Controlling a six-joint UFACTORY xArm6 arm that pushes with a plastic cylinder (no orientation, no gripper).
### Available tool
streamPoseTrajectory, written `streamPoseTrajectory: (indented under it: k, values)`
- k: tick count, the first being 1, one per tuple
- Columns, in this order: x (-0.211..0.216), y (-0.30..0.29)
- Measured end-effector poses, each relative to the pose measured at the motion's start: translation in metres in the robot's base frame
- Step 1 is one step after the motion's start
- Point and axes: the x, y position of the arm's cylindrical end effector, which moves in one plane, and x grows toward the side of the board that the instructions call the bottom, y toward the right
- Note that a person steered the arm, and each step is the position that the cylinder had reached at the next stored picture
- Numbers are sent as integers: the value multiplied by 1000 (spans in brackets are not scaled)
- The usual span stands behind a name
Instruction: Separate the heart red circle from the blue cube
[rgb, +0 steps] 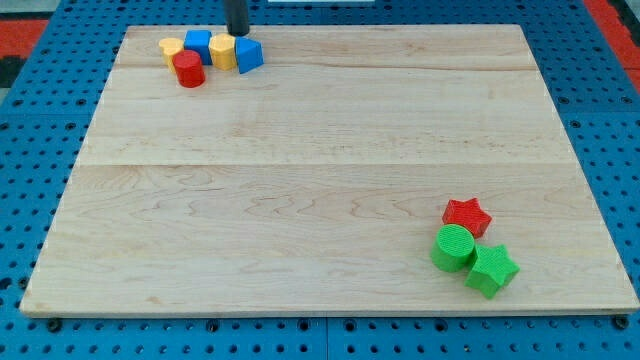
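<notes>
Wooden board (320, 200), pale, filling most of the view, laid on blue pegboard (30, 120).

Rod, dark, upright at the view's top; my tip (238, 34) down at the board's top edge, just above the top-left cluster, touching or nearly touching the yellow block (222, 52) and the blue wedge-like block (249, 55). Plain rod end: nothing to open or close, nothing held.

Lower-right group, well apart from the task: green star (491, 270), green cylinder (453, 247), red star (467, 216), packed together.

Top-left cluster, packed tight: blue cube (198, 45) at the back; red cylinder (189, 70) in front, touching or just beside the cube; yellow heart-like block (171, 48) at the view's left, shape not fully clear.

Risks judged from here: push from the present spot likely to drive the yellow and blue wedge-like blocks into the rest, moving the whole cluster as one and leaving red and blue still together. Cube close to the board's top edge; shove toward the view's top liable to send it off. Cylinder apt to slide aside off a glancing contact.
</notes>
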Motion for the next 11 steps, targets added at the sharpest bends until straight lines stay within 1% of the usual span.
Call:
streamPoseTrajectory:
  k: [1,3,4,5,6,7,8,9,10,11]
  values:
    - [-16,-22]
    - [-17,-99]
    - [-11,-119]
    - [21,-109]
    - [36,-62]
    - [36,-49]
    - [36,-51]
    - [36,-77]
    - [50,-62]
    - [58,-20]
